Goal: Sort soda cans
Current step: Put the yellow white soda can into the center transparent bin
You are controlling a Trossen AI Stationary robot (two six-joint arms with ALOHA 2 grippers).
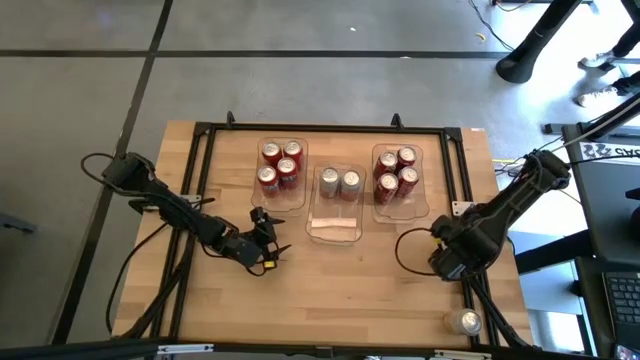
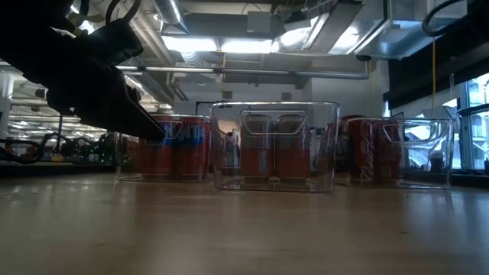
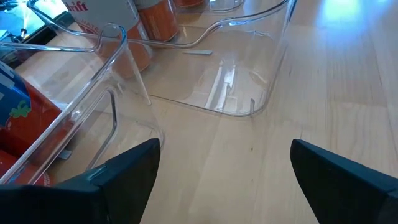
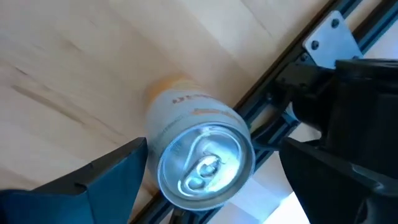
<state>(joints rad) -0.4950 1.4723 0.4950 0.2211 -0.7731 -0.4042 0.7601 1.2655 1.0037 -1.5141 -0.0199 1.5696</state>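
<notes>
**Picking up the stray pale can at the near right corner**

The pale can [image 1: 464, 321] stands upright on the tabletop [image 1: 340, 280] near its front right corner, close beside the black frame rail [image 1: 490, 300], well apart from the three clear bins. In the right wrist view I look down on its silver top [image 4: 205, 163], sitting between my two dark fingers [image 4: 106, 174] but nearer one of them than the other. The right pincer [image 1: 449, 265] is open wide and holds nothing; it hangs above the tabletop a little way in from the can.

To do this well, I judge I should centre the can between the fingers first, then come down so the pads meet the body below the rim, not the top. The rail is close on one side, so I want that finger to drop between can and rail without clipping either; a nudge could tip the can or roll it off the edge.

The middle bin [image 1: 337, 203] holds two pale cans [image 1: 340, 182] with room in front of them, so I take that as the goal. The left bin [image 1: 283, 172] and right bin [image 1: 399, 183] each hold four red cans [image 1: 279, 163].

The left pincer [image 1: 268, 247] waits open and empty, just in front of the left bin.
</notes>
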